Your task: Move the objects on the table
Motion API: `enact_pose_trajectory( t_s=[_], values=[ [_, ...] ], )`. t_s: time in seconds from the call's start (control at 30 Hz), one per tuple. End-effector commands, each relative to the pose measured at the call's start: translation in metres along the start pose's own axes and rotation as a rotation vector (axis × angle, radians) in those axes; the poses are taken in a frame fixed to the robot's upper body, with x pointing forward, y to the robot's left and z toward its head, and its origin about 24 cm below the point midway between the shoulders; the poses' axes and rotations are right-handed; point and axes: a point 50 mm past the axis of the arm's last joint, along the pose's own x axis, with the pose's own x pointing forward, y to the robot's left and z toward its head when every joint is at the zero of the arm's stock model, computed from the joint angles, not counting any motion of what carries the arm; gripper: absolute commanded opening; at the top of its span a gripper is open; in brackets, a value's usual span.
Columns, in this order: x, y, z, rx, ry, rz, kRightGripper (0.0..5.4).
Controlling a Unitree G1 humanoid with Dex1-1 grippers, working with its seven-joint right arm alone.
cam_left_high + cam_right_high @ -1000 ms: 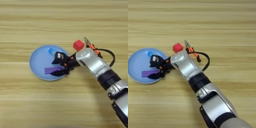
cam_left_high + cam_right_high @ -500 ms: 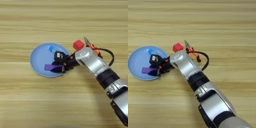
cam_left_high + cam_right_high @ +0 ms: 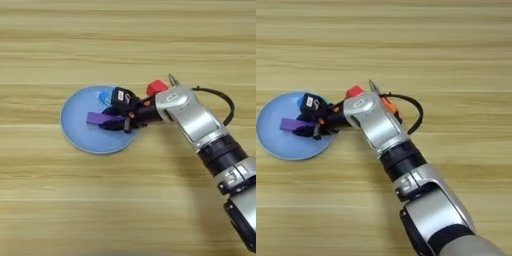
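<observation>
A round light-blue plate lies left of centre on the table. Over it, my right gripper reaches in from the right and is shut on the flat purple block, which sticks out to the left. The blue tube lies on the plate's far side, partly hidden by the upper finger. A small red cube rests on the wood just behind my wrist. The pliers are mostly covered by my forearm; only a metal tip and a bit of orange handle show.
A black cable loops off the silver forearm to the right. Bare wood stretches away from the plate on the far, near and left sides.
The purple block has moved with the gripper from the plate's near part toward its middle and now lies level. Plate and tube have shifted slightly toward the far side; the cube has stayed in place.
</observation>
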Motion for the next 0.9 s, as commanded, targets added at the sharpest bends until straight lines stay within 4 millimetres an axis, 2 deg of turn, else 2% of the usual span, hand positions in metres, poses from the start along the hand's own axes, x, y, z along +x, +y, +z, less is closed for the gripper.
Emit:
enact_pose_trajectory(
  t_s=[0.03, 0.1, 0.23, 0.37, 0.77, 0.9],
  values=[
    [-0.029, -0.008, 0.039, -0.117, -0.109, -0.090, 1.41],
    [-0.037, -0.004, 0.041, -0.125, -0.122, -0.090, 1.41],
    [-0.053, 0.005, 0.034, -0.131, -0.113, -0.067, 1.41],
    [-0.062, 0.021, 0.024, -0.194, -0.098, 0.046, 1.41],
    [-0.068, 0.036, 0.002, -0.245, -0.022, 0.205, 1.41],
    [-0.069, 0.042, -0.014, -0.224, 0.052, 0.283, 1.41]
  ],
)
